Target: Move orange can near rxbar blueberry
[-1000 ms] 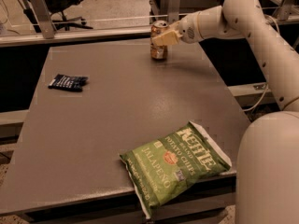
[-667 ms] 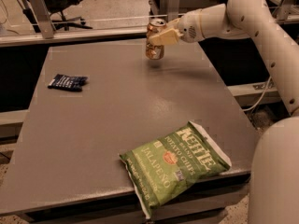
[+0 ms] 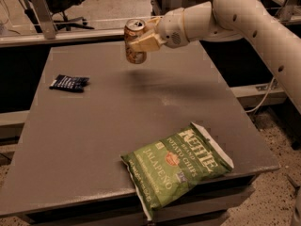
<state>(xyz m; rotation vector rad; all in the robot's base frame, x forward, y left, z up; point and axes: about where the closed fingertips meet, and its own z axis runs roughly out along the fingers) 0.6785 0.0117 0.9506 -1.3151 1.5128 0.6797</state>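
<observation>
Pincer (image 3: 139, 44): pinching orange can (image 3: 136, 56), above table (image 3: 117, 121).
Orange can: upright, clear of table.
Rxbar blueberry (image 3: 69, 83): flat on table, beyond pincer's tips, well apart.

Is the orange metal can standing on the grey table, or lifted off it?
Lifted off, roughly upright. The claw is shut on the orange metal can, whose base hangs clear above the grey table.

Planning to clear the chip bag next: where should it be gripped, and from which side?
Likely by the corner where the chip bag overhangs the table front, coming from the front; elsewhere it lies flat. The gripper holds the can aloft.
</observation>
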